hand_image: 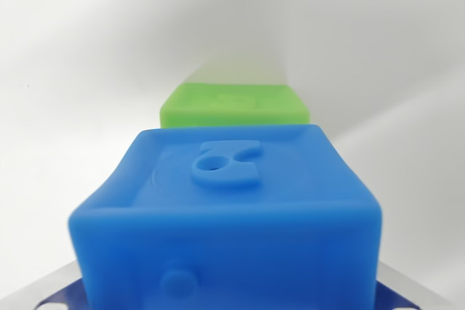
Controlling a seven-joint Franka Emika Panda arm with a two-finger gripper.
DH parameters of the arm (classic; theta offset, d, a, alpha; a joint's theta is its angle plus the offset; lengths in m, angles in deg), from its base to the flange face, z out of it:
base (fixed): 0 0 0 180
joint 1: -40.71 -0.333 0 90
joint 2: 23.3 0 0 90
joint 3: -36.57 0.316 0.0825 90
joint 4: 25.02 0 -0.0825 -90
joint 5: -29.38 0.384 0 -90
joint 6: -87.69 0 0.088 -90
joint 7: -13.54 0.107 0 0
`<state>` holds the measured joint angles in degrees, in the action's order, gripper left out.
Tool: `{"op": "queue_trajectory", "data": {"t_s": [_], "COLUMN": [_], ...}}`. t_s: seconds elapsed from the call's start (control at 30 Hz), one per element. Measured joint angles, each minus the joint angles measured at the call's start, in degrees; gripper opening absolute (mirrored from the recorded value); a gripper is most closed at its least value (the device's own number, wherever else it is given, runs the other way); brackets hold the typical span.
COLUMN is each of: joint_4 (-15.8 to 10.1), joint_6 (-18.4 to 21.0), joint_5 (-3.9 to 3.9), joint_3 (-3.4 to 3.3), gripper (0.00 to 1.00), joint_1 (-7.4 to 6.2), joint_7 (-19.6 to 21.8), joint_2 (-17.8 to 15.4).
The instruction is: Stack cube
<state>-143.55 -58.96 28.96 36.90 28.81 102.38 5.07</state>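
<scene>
Two cubes: blue cube (232, 215) nearest, green cube (234, 105) just behind; hand's state cannot be told.

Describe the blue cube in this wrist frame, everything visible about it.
The blue cube fills the lower middle of the wrist view, close to the camera. It looks like soft matte rubber or silicone with rounded edges. Its top face carries a raised figure with a hole, inside a faint circular outline; the near face shows a small round boss. It sits slightly tilted. The green cube lies behind it; whether they touch cannot be told. The gripper is only partly visible.
</scene>
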Motion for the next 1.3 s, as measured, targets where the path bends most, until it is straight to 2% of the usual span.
{"op": "queue_trajectory", "data": {"t_s": [0.67,0.7,1.3], "joint_4": [0.33,0.33,0.38], "joint_6": [-1.97,-1.98,-2.00], "joint_5": [0.00,0.00,0.00], "joint_3": [0.00,0.00,0.00], "gripper": [0.00,1.00,1.00], "joint_1": [0.00,0.00,0.00], "joint_7": [0.00,0.00,0.00], "joint_2": [2.29,2.30,2.32]}}
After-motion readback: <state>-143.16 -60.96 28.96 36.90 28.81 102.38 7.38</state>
